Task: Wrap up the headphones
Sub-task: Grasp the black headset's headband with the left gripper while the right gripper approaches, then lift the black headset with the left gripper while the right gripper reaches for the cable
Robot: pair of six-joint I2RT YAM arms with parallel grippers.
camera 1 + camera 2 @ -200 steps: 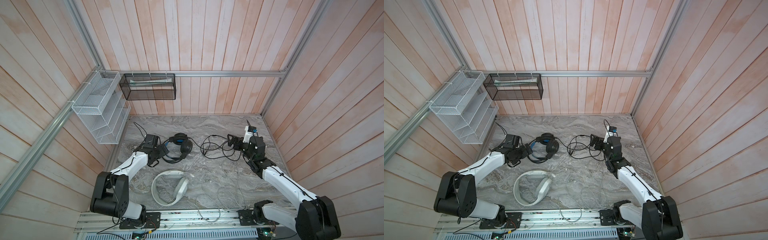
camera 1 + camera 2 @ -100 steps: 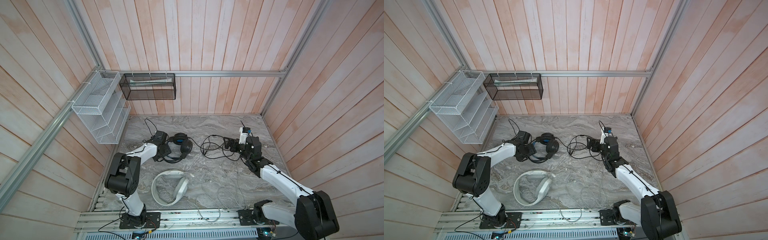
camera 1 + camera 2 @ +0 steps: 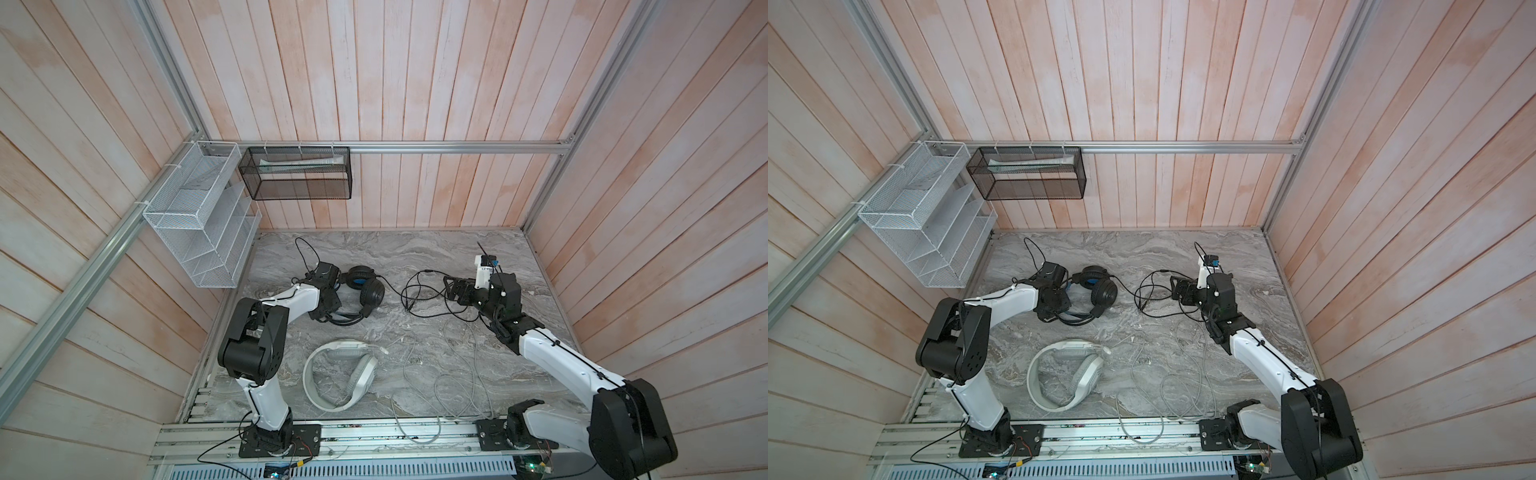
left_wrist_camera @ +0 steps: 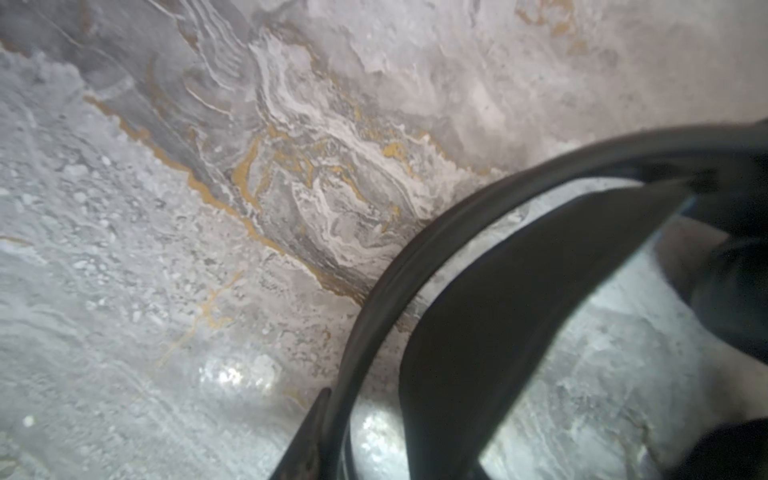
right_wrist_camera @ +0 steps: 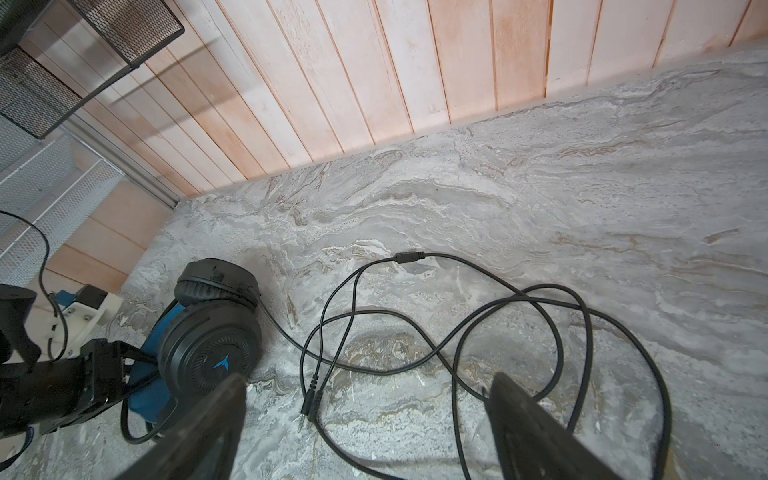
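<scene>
While black headphones lie cups rearward, headband nearward, cable trailing right

Black headphones, blue-lined, cable sprawled loose; white-grey headphones flat nearer the front.

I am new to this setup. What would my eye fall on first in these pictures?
The black headphones lie at the back left, the left gripper at their headband. Their black cable sprawls in loops toward the open right gripper. The white headphones lie in front of them.
</scene>
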